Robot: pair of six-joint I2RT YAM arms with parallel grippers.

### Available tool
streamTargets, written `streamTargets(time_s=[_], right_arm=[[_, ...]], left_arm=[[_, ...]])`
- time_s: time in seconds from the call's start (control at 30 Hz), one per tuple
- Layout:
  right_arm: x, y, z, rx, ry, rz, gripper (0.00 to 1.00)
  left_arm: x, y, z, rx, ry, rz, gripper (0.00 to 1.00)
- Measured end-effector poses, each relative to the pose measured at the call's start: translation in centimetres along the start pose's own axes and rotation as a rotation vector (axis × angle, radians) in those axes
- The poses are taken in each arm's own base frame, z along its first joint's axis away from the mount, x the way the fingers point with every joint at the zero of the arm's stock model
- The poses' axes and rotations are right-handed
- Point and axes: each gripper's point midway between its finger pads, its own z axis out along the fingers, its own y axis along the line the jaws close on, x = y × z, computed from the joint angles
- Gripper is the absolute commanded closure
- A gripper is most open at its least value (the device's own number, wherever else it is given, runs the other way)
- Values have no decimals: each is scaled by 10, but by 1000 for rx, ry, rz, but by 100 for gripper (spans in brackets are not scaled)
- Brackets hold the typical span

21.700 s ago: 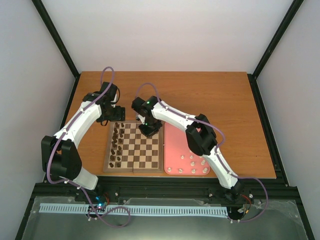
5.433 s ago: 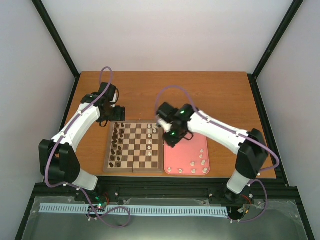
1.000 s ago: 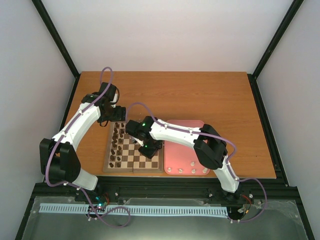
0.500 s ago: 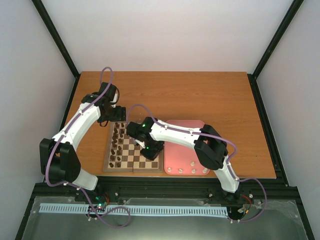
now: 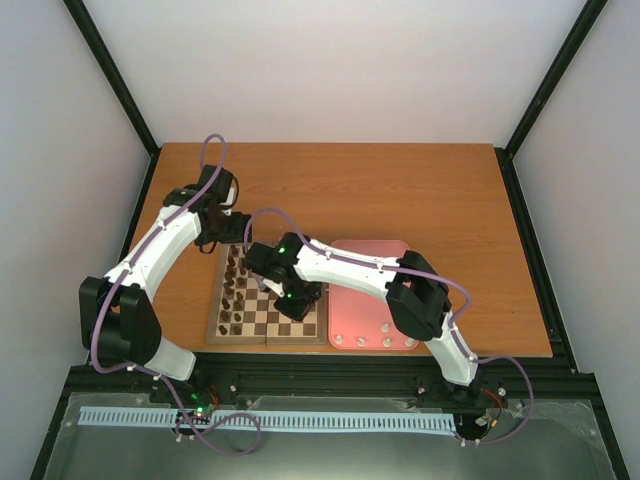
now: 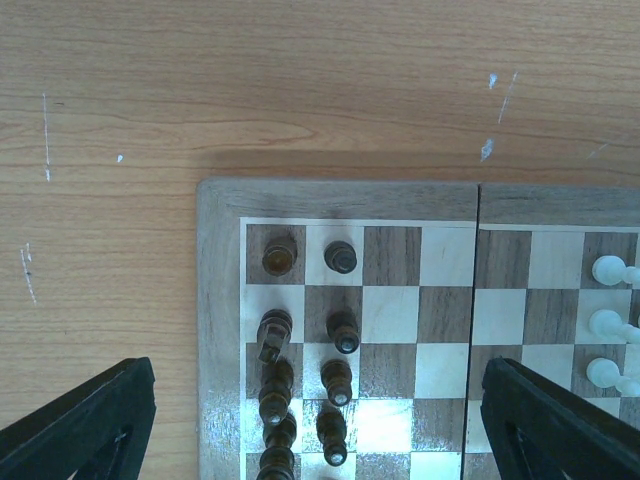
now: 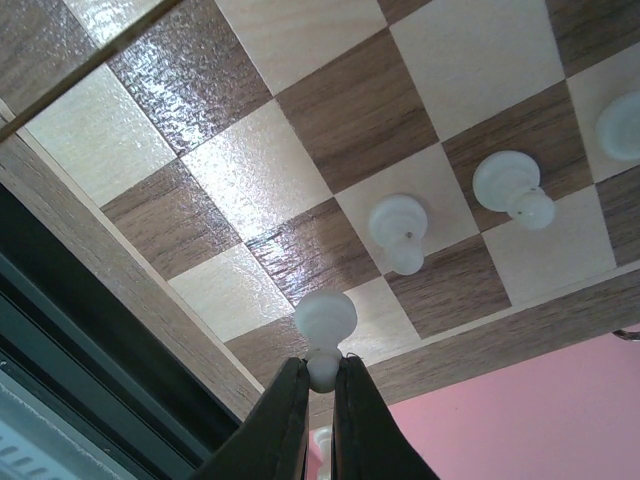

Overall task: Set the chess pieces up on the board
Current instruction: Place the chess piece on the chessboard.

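Observation:
The wooden checkered board (image 5: 262, 323) lies between the arms. My right gripper (image 5: 300, 300) hovers over its near right part. In the right wrist view the gripper (image 7: 320, 372) is shut on the head of a cream-white pawn (image 7: 325, 318), held over squares by the board's border. Three more white pieces (image 7: 400, 225) stand on squares beyond it. My left gripper (image 5: 235, 232) hangs over the board's far left corner, open and empty (image 6: 315, 400), above the dark brown pieces (image 6: 342, 330). Three white pieces (image 6: 606, 322) show at the right edge.
The pink tray (image 5: 375, 290) lies right of the board, with several white pieces (image 5: 385, 343) along its near edge. It also shows in the right wrist view (image 7: 540, 420). Dark pieces fill the board's two left columns (image 5: 235, 290). Bare wooden table lies behind.
Since five seconds ago my right gripper has gone from the tray to the board's near right part. Over the last second it only shifted slightly. The left arm has not moved.

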Motion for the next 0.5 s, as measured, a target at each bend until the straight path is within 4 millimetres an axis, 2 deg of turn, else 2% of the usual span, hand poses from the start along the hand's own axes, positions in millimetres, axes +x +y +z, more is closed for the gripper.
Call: streamTargets(time_s=[0.5], right_arm=[[2, 6, 12, -35, 39, -16, 96]], left_arm=[[0, 0, 0, 0, 0, 0, 0]])
